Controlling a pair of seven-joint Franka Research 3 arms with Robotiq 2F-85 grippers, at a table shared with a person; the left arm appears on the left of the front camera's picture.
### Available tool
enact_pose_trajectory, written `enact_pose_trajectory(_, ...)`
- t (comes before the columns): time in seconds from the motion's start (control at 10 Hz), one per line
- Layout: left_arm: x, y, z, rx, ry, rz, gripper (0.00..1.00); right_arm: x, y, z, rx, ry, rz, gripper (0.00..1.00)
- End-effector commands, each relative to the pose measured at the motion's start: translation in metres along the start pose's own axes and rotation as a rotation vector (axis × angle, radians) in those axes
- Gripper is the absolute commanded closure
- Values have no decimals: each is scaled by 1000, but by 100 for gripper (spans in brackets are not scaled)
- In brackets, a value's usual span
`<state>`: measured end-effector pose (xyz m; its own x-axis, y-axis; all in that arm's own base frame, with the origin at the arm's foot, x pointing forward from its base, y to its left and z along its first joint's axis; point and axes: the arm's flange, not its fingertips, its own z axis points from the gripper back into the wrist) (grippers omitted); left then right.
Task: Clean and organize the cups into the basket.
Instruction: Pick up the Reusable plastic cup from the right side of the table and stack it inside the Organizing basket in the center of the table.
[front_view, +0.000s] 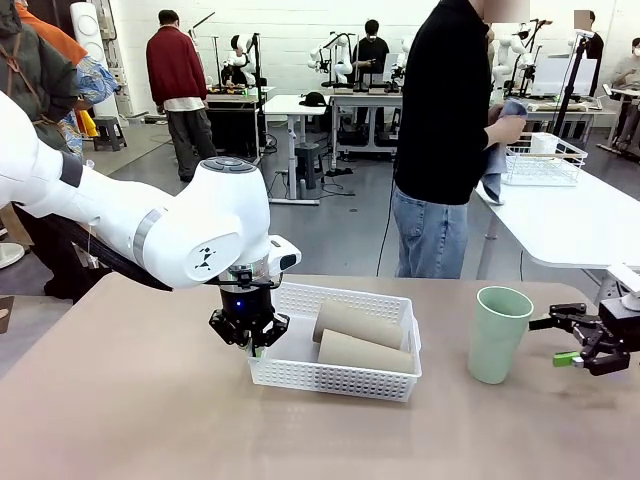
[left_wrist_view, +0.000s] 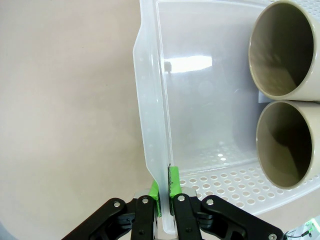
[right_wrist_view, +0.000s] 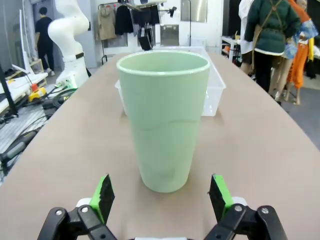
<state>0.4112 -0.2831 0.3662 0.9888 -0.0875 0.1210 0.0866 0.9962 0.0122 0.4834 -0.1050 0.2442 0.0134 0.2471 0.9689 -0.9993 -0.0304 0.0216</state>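
Two cups (front_view: 358, 322) in basket (front_view: 330, 381), third cup (front_view: 497, 335) on table (front_view: 130, 400) right of it

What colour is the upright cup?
The cup is mint green, clearest in right wrist view.

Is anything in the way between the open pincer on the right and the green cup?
No, nothing visible is in the way. The right pincer stands open, facing the tall pale mint green matte cup, with just a bit of bare brown table between them.
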Motion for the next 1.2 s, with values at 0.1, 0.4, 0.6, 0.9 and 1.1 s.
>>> enact_pose_trajectory(0.1,0,-1,2,-6,-15,-6,100,-2,-11,-20,33,46,-14,0)
enact_pose_trajectory(0.4,0,-1,2,-6,-15,-6,100,4,-14,-39,48,62,-2,0)
enact_pose_trajectory(0.6,0,-1,2,-6,-15,-6,100,8,-16,-52,66,73,-2,0)
enact_pose_trajectory(0.9,0,-1,2,-6,-15,-6,100,12,-19,-70,99,83,0,0)
enact_pose_trajectory(1.1,0,-1,2,-6,-15,-6,100,15,-19,-79,125,85,-5,0)
